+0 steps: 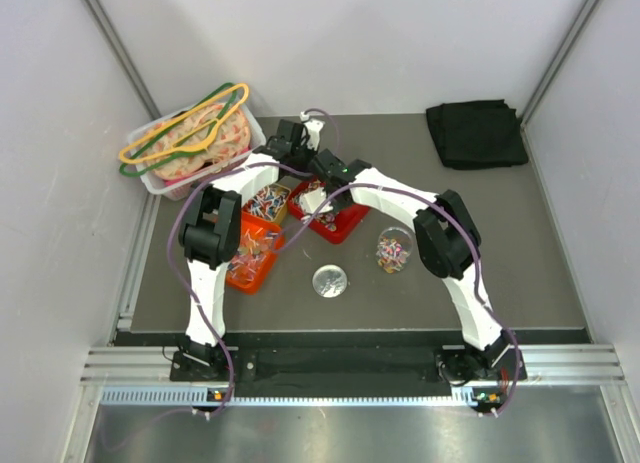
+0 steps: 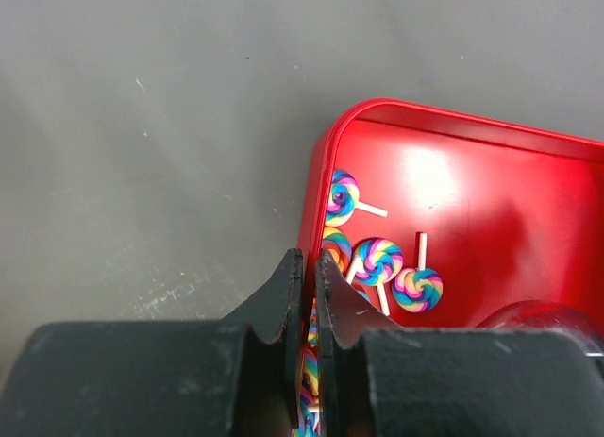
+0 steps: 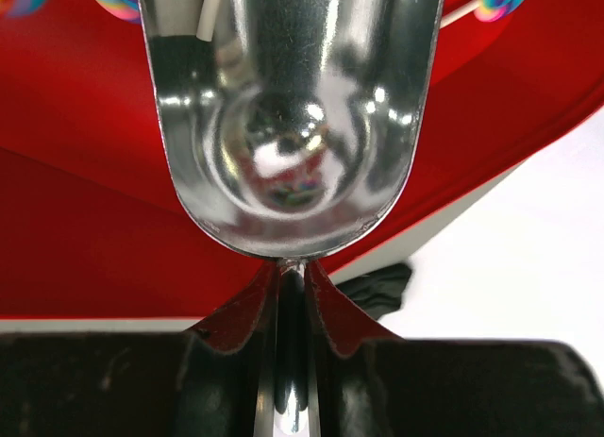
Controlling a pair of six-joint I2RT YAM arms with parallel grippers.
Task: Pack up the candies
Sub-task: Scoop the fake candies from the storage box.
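Far left, a white bin [image 1: 158, 175] sat at the table's back corner, heaped with pink-orange items under coloured hangers [image 1: 200, 118]. Moving in, an orange tray [image 1: 240, 277] lay under the left arm's elbow, candies [image 1: 255, 245] scattered in it, and just behind it was a smaller tan container [image 1: 268, 203] with more of them.

Now the left gripper [image 2: 307, 262]: its jaws were nearly together, pinched on the side wall of the red tray [image 2: 491, 187], right at the rim. And there they were, swirl lollipops on white sticks, bunched along that wall inside the tray, a few showing between the fingers [image 2: 283, 295].

Centre stage, the right gripper [image 3: 291, 267] was clamped narrow on the handle of a shiny metal scoop [image 3: 288, 107]. The bowl hung over the red floor of the tray, and the wrist view showed a lollipop's white stick in it. A few lollipops peeked in at the top edge of that view.

In front of the red tray lay a clear round lid [image 1: 330, 281], alone on the mat. Just right of it stood a clear jar [image 1: 393, 251], candies inside. Far right, at the back, lay a folded black cloth [image 1: 477, 133], well apart from everything.
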